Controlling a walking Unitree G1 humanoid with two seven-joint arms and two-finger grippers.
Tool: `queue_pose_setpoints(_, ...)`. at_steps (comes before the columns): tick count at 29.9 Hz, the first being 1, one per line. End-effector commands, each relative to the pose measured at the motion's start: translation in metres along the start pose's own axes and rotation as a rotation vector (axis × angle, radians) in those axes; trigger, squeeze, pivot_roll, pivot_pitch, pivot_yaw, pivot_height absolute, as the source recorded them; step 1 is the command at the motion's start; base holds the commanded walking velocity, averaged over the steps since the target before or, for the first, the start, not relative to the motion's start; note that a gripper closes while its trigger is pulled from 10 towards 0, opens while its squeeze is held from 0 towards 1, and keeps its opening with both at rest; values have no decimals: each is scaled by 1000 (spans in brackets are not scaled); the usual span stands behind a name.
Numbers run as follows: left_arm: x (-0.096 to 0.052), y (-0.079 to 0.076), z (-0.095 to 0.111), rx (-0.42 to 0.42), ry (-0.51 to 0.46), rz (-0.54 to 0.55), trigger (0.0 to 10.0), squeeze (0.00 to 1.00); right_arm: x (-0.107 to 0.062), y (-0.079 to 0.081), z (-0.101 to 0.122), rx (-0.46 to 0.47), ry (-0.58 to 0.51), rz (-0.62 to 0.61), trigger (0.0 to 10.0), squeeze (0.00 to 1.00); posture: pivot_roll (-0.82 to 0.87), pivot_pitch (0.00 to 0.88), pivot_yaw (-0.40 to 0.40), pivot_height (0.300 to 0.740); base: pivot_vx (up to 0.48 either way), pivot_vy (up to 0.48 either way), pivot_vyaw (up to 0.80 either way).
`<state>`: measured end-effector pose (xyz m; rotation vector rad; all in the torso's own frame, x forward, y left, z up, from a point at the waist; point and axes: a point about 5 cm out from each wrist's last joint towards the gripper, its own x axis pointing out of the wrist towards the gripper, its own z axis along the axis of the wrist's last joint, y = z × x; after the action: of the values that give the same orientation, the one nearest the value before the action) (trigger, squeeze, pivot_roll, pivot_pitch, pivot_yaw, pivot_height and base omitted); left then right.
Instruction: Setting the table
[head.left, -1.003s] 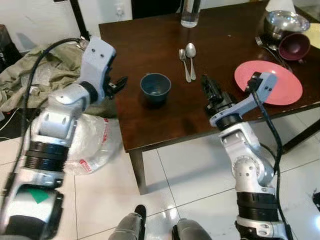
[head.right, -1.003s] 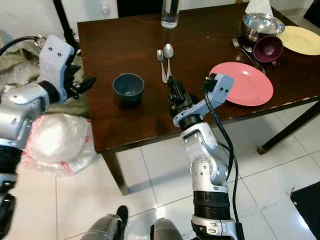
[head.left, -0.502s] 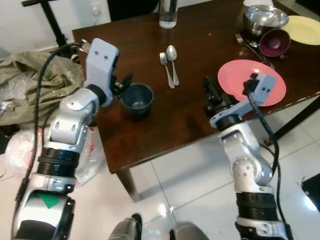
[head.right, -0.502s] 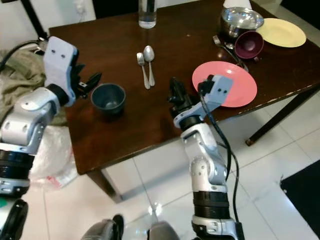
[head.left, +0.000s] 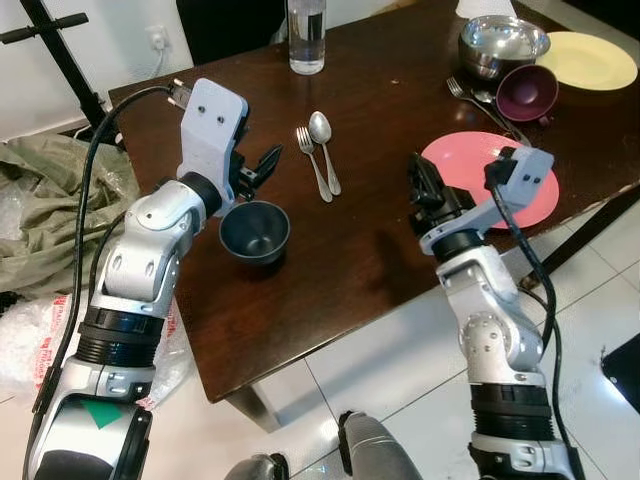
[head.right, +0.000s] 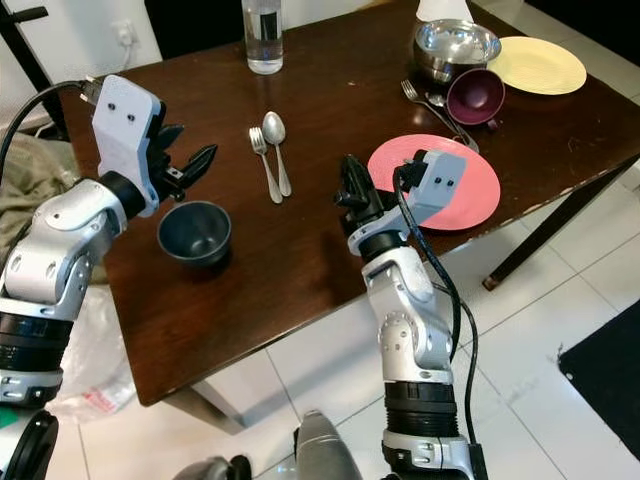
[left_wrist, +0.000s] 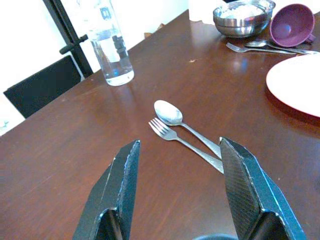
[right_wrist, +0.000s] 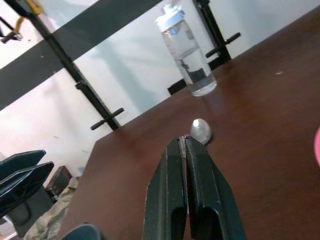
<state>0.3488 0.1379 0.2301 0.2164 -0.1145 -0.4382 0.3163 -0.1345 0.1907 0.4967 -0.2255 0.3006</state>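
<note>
The left gripper (head.left: 262, 163), fingers spread, hovers just above the dark blue round bowl (head.left: 254, 231) (right gripper (head.left: 417, 178) pressed together, farther off).

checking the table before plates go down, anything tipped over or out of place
The maroon cup lies tipped on its side by the steel bowl at the far right, its mouth facing the fork and spoon beside it. Nothing looks spilled.

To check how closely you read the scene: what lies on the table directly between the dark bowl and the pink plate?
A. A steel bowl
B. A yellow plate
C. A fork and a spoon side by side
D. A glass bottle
C: the fork and spoon lie side by side between the dark bowl and the pink plate.
</note>
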Motion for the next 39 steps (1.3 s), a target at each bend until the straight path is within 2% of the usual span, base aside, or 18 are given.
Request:
queue_pose_setpoints(1,-3,2,-3,1,12,6,10000,0,-2,-2,-4,-4,11,-10,10000,0,-103,29,66,740,0,0,0)
queue_pose_setpoints(6,-4,5,-3,6,18,20,10000,0,-2,-2,-5,-5,13,-8,10000,0,-103,28,68,740,0,0,0)
queue_pose_setpoints(8,-9,16,-4,40,45,42,10000,0,-3,0,-8,-25,45,24,10000,0,-98,28,66,740,0,0,0)
queue_pose_setpoints(10,-11,19,-4,52,55,46,10000,0,-4,1,-9,-34,57,34,10000,0,-98,28,66,740,0,0,0)
queue_pose_setpoints(11,-15,26,-6,78,75,25,10000,0,-4,3,-12,-56,77,52,10000,0,-91,29,64,740,0,0,0)
queue_pose_setpoints(13,-15,26,-6,78,75,25,10000,0,-4,3,-12,-56,77,52,10000,0,-91,29,64,740,0,0,0)
queue_pose_setpoints(16,-22,46,-14,99,145,-45,10000,0,-4,6,-14,-84,91,72,10000,0,-87,31,63,740,0,0,0)
queue_pose_setpoints(18,-22,46,-14,99,145,-45,10000,0,-4,6,-14,-84,91,72,10000,0,-87,31,63,740,0,0,0)
queue_pose_setpoints(21,-19,54,-22,61,202,-84,10000,4,-3,7,-13,-85,86,71,10000,0,-86,42,62,740,0,0,0)
queue_pose_setpoints(22,-16,54,-29,40,235,-112,10000,1000,-3,7,-13,-84,85,71,10000,0,-87,48,64,740,0,0,0)
queue_pose_setpoints(27,-13,52,-35,6,271,-165,10000,1000,-4,9,-14,-82,87,74,10000,0,-92,59,66,740,0,0,0)
queue_pose_setpoints(28,-12,51,-35,-42,283,-208,10000,1000,-3,12,-14,-84,93,88,10000,0,-84,74,61,740,0,0,0)
queue_pose_setpoints(30,-12,51,-35,-42,283,-208,10000,1000,-3,12,-14,-84,93,88,10000,0,-84,74,61,740,0,0,0)
queue_pose_setpoints(31,-13,50,-37,-96,302,-240,10000,1000,-2,17,-16,-95,105,117,10000,0,-81,81,59,740,0,0,0)
queue_pose_setpoints(32,-13,50,-37,-96,302,-240,10000,1000,-2,17,-16,-95,105,117,10000,0,-81,81,59,740,0,0,0)
queue_pose_setpoints(33,-14,50,-42,-141,332,-262,10000,0,-1,23,-18,-121,123,171,10000,0,-82,87,60,740,0,0,0)
queue_pose_setpoints(36,-15,50,-47,-173,356,-274,10000,0,1,31,-20,-155,140,234,10000,0,-82,94,59,740,0,0,0)
queue_pose_setpoints(39,-11,48,-51,-197,366,-308,10000,0,4,48,-25,-229,172,367,10000,0,-78,119,50,740,0,0,0)
